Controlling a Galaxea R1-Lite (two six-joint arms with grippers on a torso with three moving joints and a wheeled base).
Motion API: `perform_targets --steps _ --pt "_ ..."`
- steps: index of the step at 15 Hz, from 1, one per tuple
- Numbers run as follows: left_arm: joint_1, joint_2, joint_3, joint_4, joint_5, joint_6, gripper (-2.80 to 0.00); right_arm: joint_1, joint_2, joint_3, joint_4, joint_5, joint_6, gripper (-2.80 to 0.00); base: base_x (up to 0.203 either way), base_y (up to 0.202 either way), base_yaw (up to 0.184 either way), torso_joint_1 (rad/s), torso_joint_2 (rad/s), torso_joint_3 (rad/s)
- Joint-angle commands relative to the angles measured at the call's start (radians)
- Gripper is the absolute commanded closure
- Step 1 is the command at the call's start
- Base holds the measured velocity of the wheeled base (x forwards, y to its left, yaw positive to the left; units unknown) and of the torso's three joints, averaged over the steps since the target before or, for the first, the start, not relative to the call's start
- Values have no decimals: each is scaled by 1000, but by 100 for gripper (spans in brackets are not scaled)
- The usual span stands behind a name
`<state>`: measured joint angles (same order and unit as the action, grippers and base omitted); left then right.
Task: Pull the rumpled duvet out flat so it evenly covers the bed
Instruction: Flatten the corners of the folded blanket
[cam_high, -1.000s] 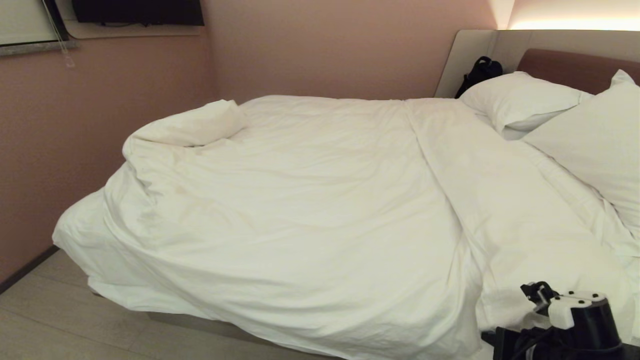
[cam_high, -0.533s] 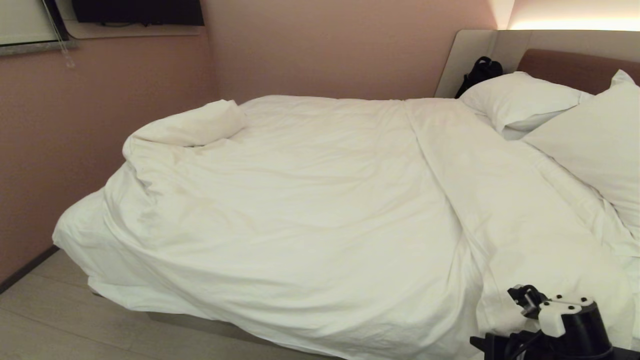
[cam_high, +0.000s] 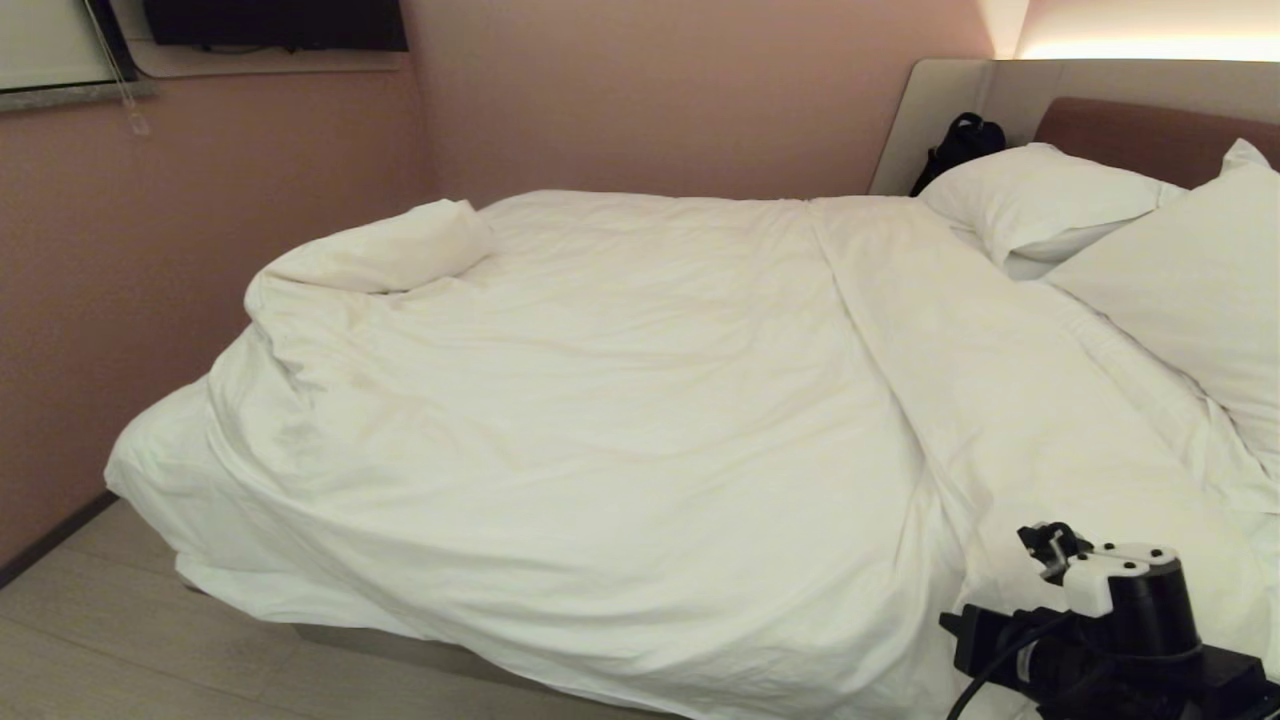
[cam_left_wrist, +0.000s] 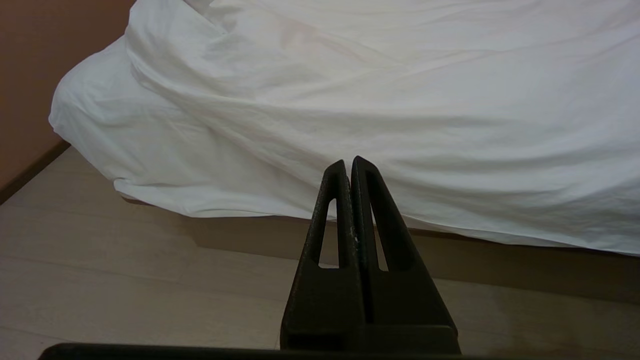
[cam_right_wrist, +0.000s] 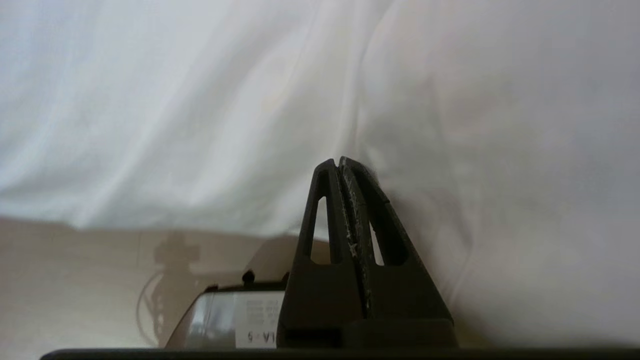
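The white duvet lies across the bed, creased, with a bunched fold at the far left corner, and hangs over the near side. My right arm is at the lower right, by the duvet's near edge. In the right wrist view the right gripper is shut and empty, its tips close to the hanging duvet; touching cannot be told. The left gripper is parked low, shut and empty, pointing at the duvet's hanging edge above the floor.
Two white pillows lean at the headboard, with a black bag behind them. A pink wall runs close along the bed's foot and far side. Wood floor shows at the left.
My right arm's wrist has shifted a little to the left and up beside the bed's near edge. The duvet and the left gripper have not moved.
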<state>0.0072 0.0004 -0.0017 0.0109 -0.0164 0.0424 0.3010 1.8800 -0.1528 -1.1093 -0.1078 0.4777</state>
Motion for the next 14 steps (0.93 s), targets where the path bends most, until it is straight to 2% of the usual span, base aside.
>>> perform_targets --steps 1,4,8,14 --pt "0 0 2 0 0 1 0 -12 -8 -29 18 -66 3 0 0 0 0 0 0 0" --pt "0 0 1 0 0 1 0 -14 -24 -105 106 -118 4 0 0 0 0 0 0 0" --pt "0 0 0 0 0 1 0 -34 -71 -196 236 -131 6 0 0 0 0 0 0 0" --pt "0 0 0 0 0 1 0 -69 -277 -385 705 -135 18 0 0 0 0 0 0 0"
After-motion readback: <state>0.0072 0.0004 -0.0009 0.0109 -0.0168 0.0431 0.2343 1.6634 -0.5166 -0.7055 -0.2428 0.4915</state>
